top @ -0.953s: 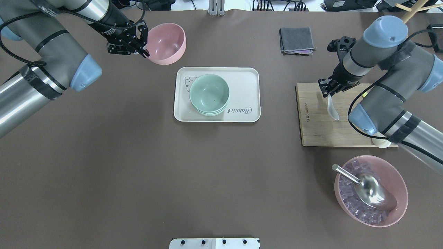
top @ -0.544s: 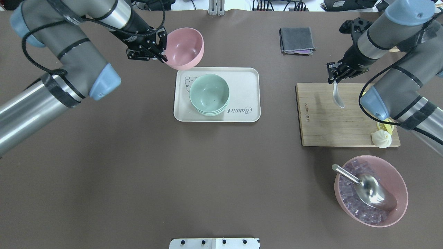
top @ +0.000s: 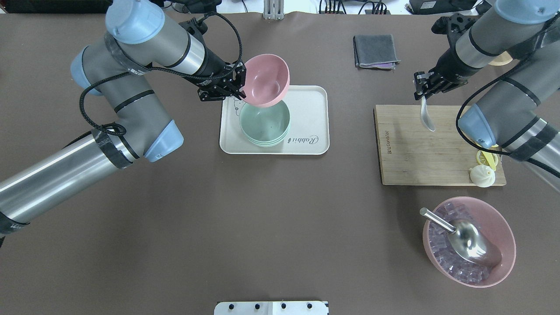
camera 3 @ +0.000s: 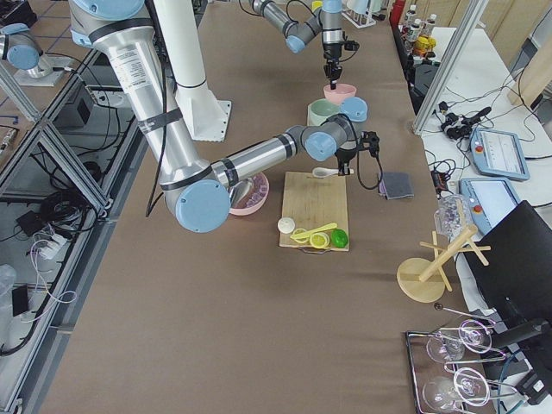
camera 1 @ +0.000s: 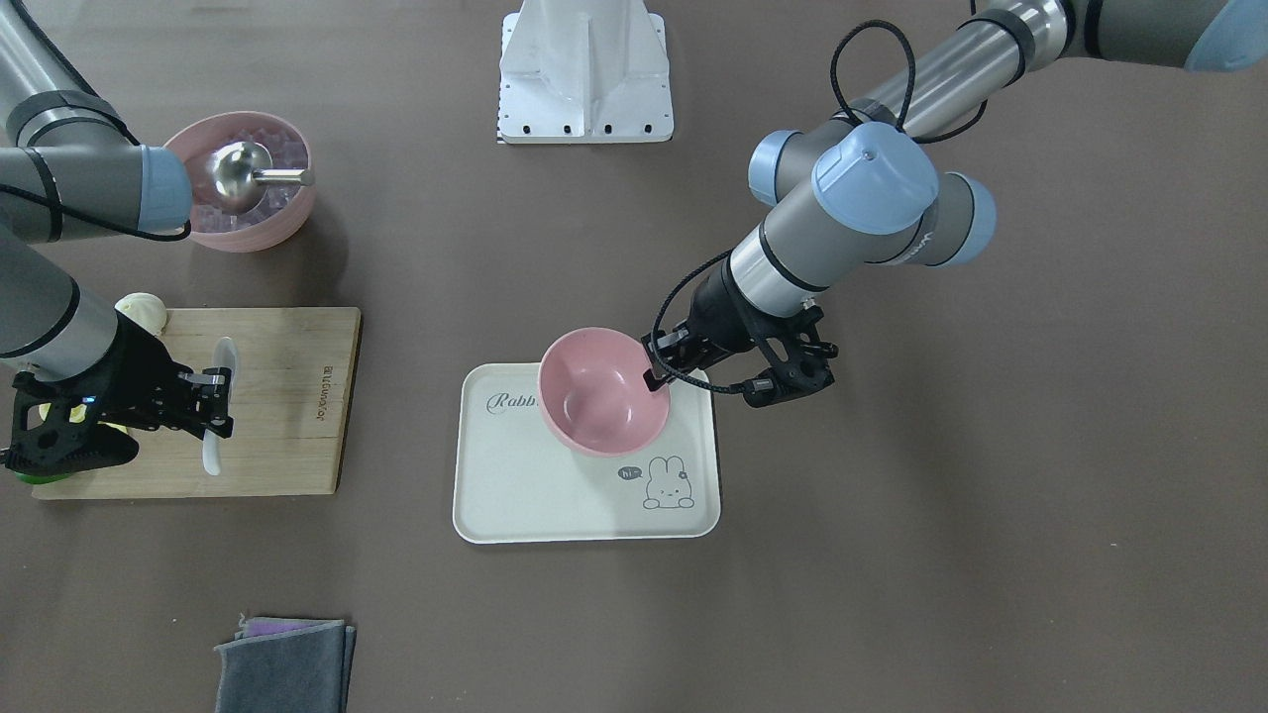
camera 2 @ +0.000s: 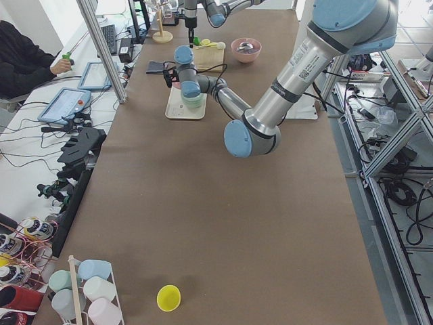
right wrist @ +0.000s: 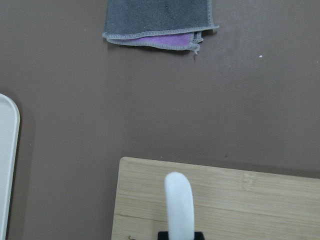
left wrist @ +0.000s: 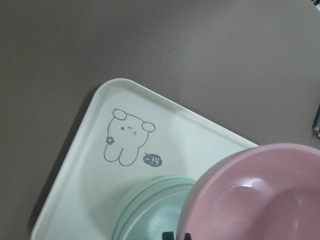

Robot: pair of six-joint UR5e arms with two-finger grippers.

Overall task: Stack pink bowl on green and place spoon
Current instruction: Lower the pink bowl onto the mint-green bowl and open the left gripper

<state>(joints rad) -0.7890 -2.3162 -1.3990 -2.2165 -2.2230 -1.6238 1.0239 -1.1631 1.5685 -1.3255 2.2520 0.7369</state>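
Note:
My left gripper (top: 240, 85) is shut on the rim of the pink bowl (top: 266, 79) and holds it tilted in the air, just over the far edge of the stacked green bowls (top: 266, 126) on the cream tray (top: 311, 101). In the front-facing view the pink bowl (camera 1: 600, 392) hides the green bowls. My right gripper (top: 421, 90) is shut on the handle of the white spoon (top: 427, 119), which hangs over the far edge of the wooden board (top: 411, 162). The spoon's handle shows in the right wrist view (right wrist: 179, 205).
A folded grey cloth (top: 375, 51) lies at the back beyond the board. A white bun (top: 482, 176) and a yellow piece (top: 488, 158) sit on the board's near right corner. A second pink bowl (top: 503, 262) with ice cubes and a metal scoop (top: 468, 240) stands front right.
My left arm carried the pink bowl right and nearer, from beside the tray to over the green bowls. My right gripper lifted the spoon and shifted it toward the board's far edge.

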